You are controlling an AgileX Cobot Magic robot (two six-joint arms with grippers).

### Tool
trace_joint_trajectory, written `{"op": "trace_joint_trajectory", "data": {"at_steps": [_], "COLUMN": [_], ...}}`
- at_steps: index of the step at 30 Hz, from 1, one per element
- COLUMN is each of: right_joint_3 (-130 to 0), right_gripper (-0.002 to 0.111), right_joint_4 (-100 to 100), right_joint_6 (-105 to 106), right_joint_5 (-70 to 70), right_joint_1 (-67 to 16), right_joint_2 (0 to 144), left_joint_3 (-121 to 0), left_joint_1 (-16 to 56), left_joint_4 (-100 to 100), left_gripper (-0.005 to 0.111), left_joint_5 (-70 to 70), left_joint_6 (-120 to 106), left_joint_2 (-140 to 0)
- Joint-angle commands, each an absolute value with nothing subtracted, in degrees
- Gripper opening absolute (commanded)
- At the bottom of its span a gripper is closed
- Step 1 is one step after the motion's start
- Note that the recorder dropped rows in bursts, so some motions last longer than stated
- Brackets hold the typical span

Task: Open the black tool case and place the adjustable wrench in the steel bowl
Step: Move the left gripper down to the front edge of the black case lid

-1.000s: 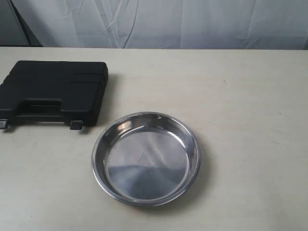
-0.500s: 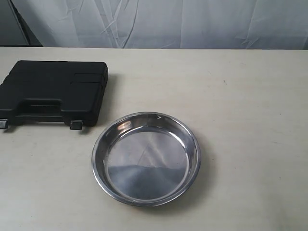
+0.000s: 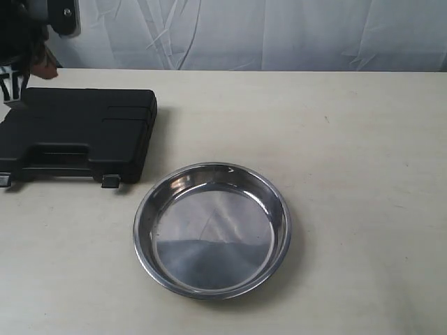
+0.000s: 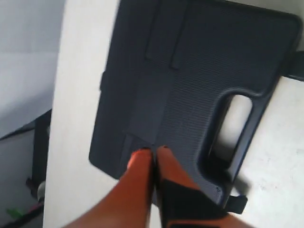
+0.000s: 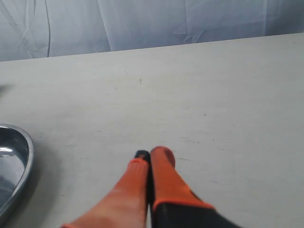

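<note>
While left gripper (image 4: 153, 151) and right gripper (image 5: 151, 155) are closed, the black tool case (image 3: 77, 129) lies crosswise, handle (image 3: 59, 166) toward camera.

Closed black tool case (image 3: 78, 136), latches open, beside empty steel bowl (image 3: 211, 229)

The left hand (image 4: 153, 156) is held over the case (image 4: 213, 61), its orange fingers (image 4: 137, 175) pressed together. The left arm (image 3: 24, 35) is seen above the case's far left corner. The right hand (image 5: 151, 156) is likewise closed.
</note>
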State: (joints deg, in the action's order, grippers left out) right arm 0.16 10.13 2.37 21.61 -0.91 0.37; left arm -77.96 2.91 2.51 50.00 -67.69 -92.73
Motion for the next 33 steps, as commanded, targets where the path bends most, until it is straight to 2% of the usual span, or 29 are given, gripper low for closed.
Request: {"op": "trace_joint_trajectory", "data": {"at_steps": [1,5,8,21,33], "right_joint_3": [0.0,0.0,0.0,0.0,0.0], "right_gripper": [0.0,0.0,0.0,0.0,0.0], "right_joint_4": [10.2,10.2,10.2,10.2,10.2], "right_joint_6": [2.6,2.6,2.6,2.6,2.6], "right_joint_5": [20.7,20.7,20.7,20.8,20.7], "right_joint_1": [-0.7,-0.7,-0.7,-0.7,-0.7], "right_joint_2": [0.0,0.0,0.0,0.0,0.0], "left_joint_3": [-78.3,-78.3,-78.3,-75.1,-69.4], "left_joint_1": [3.6,3.6,3.6,3.6,3.6], "left_joint_4": [-6.8,-11.1,-10.3,2.3,6.9], "left_gripper": [0.023,0.045,0.053,0.054,0.054], "left_joint_5": [49.9,50.1,51.3,58.0,50.9], "left_joint_6": [-74.7,-77.8,-80.3,-78.4,-78.4], "left_joint_2": [-94.9,-96.8,-98.5,-104.0,-104.1]}}
